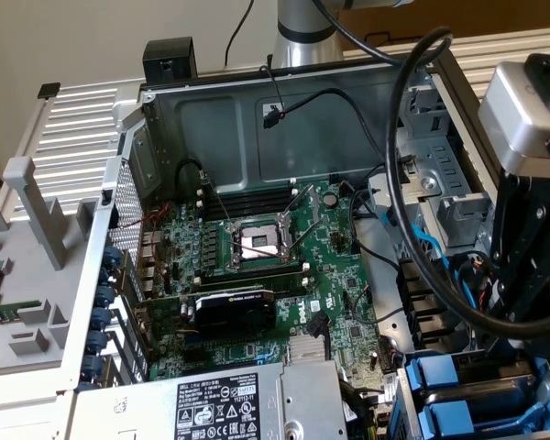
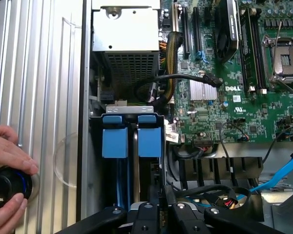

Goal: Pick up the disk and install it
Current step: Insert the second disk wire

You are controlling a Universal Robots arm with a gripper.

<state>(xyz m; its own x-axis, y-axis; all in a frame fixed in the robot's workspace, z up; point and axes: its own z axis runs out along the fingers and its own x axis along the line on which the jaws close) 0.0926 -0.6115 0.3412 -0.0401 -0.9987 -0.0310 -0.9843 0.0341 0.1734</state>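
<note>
The claw (image 2: 160, 213) is sitting closest, at the bottom middle of the wrist view. Its two black fingers (image 2: 146, 215) are pressing nearly together, and nothing is showing between them. At the lower left a hand (image 2: 7, 153) is resting on a round black knob (image 2: 7, 185) on the ridged silver bench (image 2: 44, 73). In the middle of the frame the second blue carrier (image 2: 114, 139) and the disk (image 2: 150, 137) are standing side by side in the computer's bay. The disk, I think, is the one nearer the claw. Farther right the green board (image 2: 224, 107) is lying bare. The disk is looking slotted in already, so the job is looking nearly done. I cannot tell if it is sitting fully home.
</note>
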